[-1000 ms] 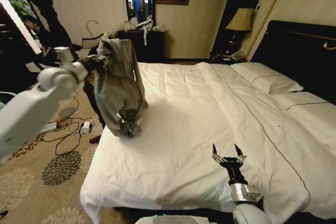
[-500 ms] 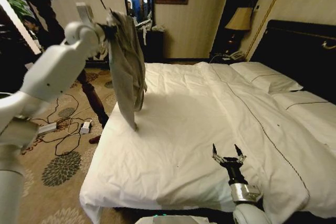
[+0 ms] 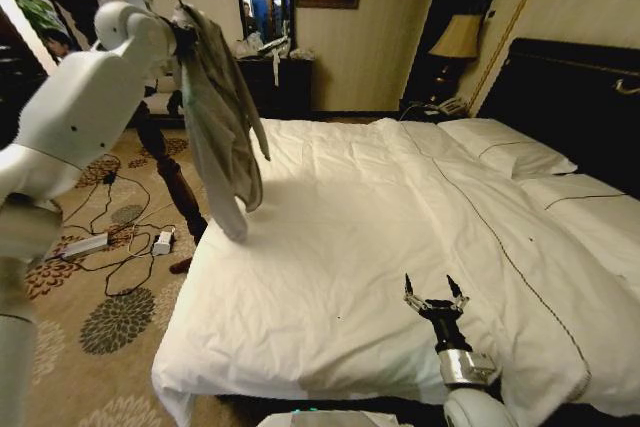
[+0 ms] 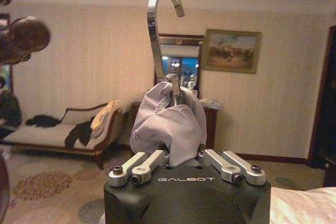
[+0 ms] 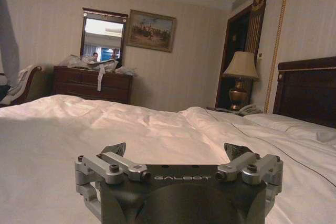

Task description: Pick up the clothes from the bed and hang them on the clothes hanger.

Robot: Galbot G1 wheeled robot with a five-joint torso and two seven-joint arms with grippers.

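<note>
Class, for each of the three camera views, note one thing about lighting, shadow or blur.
Head view: the lifted grey shirt casts a soft shadow on the bed; room corners are dark. Left wrist view: the hanger's silver hook shows bright glare. Right wrist view: the mirror is overexposed, and the lamp is unlit.

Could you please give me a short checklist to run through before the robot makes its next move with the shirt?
1. Left gripper shut on the grey shirt at the hanger neck: ok.
2. Hanger hook free and pointing up above the collar: ok.
3. Shirt clear of the bed: ok, its hem hangs above the duvet edge.
4. Shirt seated evenly on the hanger's shoulders: cannot tell, fabric covers them.
5. Right gripper open, low over the duvet, away from the shirt: ok.
</note>
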